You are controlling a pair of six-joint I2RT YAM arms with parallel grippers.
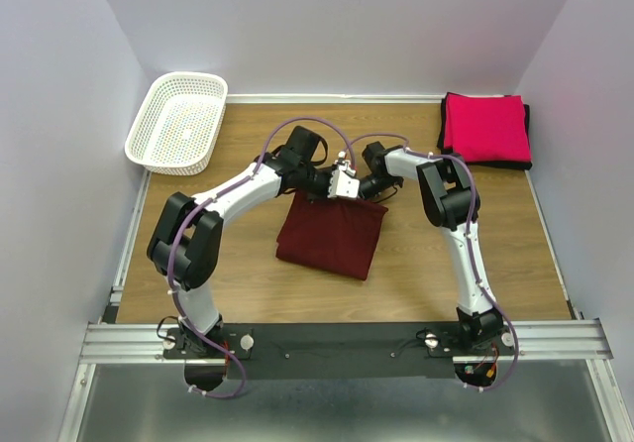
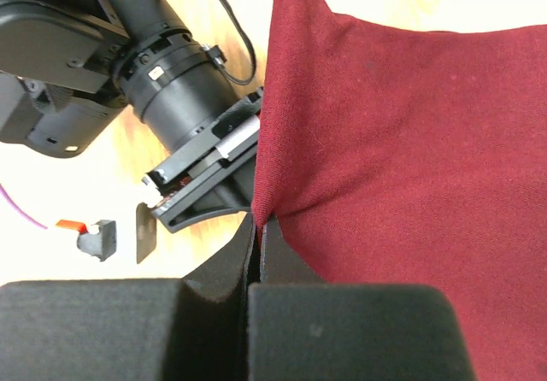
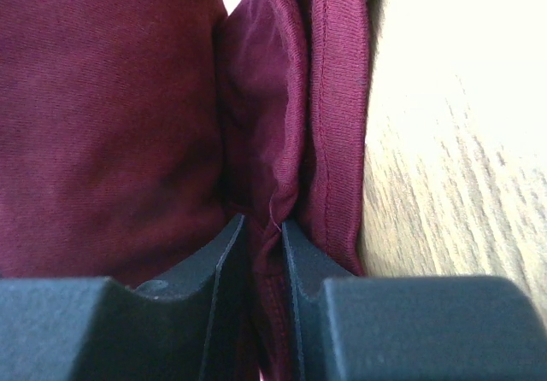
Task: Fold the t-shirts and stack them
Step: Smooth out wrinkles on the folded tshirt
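Here, near the arms, the table [image 1: 248,278] is bare wood. The maroon shirt [image 1: 332,236] lies folded in the middle, with free room on both sides. At its far edge the left gripper [image 2: 258,231] and right gripper [image 3: 263,227] are each clamped on the cloth. Further back, a pink shirt [image 1: 485,127] lies on a black shirt [image 1: 442,135] in the right corner, and a basket [image 1: 178,122] is in the left corner.
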